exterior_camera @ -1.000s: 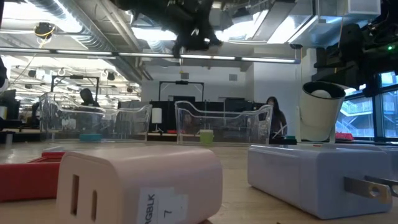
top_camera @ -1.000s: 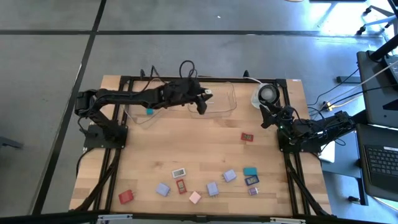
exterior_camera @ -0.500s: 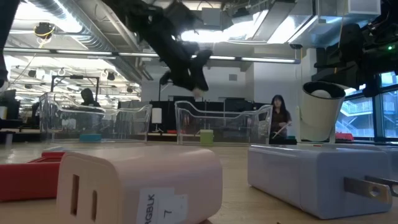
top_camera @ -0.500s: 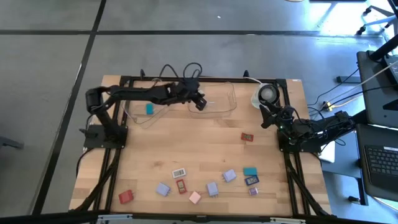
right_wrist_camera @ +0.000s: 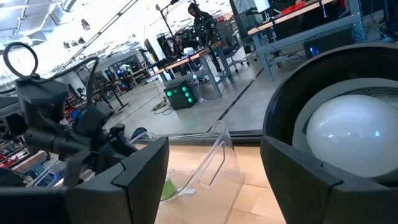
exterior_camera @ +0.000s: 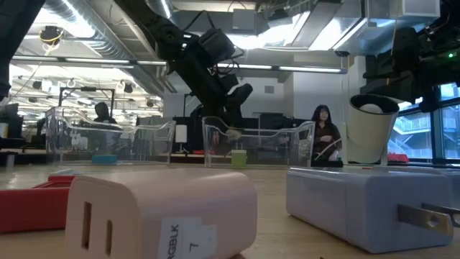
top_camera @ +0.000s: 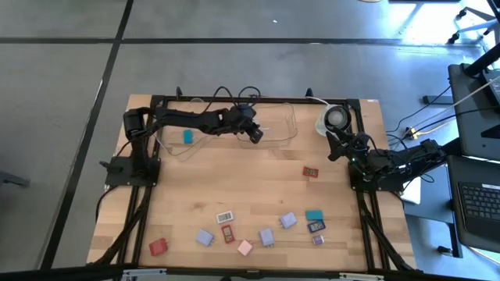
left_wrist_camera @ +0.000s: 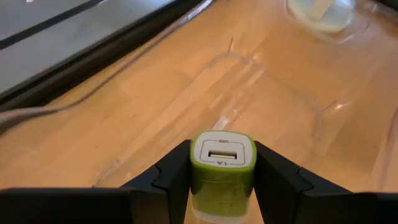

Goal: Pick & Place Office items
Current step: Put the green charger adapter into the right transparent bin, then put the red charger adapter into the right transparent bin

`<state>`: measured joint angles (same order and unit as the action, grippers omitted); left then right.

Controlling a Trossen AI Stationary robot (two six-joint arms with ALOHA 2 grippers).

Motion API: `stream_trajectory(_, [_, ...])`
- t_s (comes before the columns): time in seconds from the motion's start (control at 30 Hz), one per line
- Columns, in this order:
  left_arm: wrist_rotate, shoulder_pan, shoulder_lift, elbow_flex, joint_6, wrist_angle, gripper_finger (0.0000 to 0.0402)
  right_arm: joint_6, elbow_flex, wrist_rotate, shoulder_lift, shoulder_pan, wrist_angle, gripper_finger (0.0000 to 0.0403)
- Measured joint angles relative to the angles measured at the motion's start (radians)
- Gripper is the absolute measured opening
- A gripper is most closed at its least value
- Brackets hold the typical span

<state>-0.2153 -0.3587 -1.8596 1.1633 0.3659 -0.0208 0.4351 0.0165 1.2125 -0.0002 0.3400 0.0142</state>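
Note:
My left gripper (top_camera: 254, 133) hovers over the right clear tray (top_camera: 275, 134), shut on a small green-and-white charger block (left_wrist_camera: 222, 163). In the low view the left gripper (exterior_camera: 231, 124) is at the tray's rim height. Another green block (exterior_camera: 238, 157) lies inside that tray. A teal block (top_camera: 187, 136) lies in the left clear tray (top_camera: 173, 144). Several blocks lie flat across the near half of the table, among them a red one (top_camera: 311, 172), a white one (top_camera: 225, 217) and a pink one (top_camera: 244, 247). My right gripper (top_camera: 334, 145) waits open at the right edge. My left gripper pinches the green charger block by its two opposite sides (left_wrist_camera: 194, 167), one finger (left_wrist_camera: 171, 177) on each. The fingers slant downward from the table's left. The block's end with the USB slot (left_wrist_camera: 222, 154) points toward the wrist. The block is lifted clear above the tray floor.
A round white object with a dark centre (top_camera: 336, 119) stands at the far right corner, just ahead of my right gripper (right_wrist_camera: 214, 180). The trays' clear walls rise around the drop area. Bare wood lies between the trays and the scattered blocks. People move in the room behind.
My left gripper has come down from high above the table to the rim height of the right tray, still shut on the green block. The right arm has kept still.

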Motion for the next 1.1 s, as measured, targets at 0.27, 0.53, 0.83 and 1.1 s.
stream_trajectory(0.27, [0.0, 0.0, -0.005, 0.0, -0.023, -0.005, 0.0141, 0.0, 0.0, 0.0, 0.0, 0.0, 0.0, 0.0258])
stream_trajectory(0.53, [0.0, 0.0, -0.005, 0.0, -0.097, -0.005, 0.0142, 0.0, 0.0, 0.001, 0.0, 0.0, 0.0, 0.0258])
stream_trajectory(0.83, [0.0, 0.003, -0.005, 0.0, -0.148, -0.006, 0.0162, 0.0, 0.0, 0.002, 0.0, 0.0, 0.0, 0.0258])
stream_trajectory(1.1, [0.007, 0.003, -0.003, 0.0, -0.152, -0.003, 0.0192, 0.0, 0.0, 0.002, 0.0, 0.0, 0.0, 0.0258])
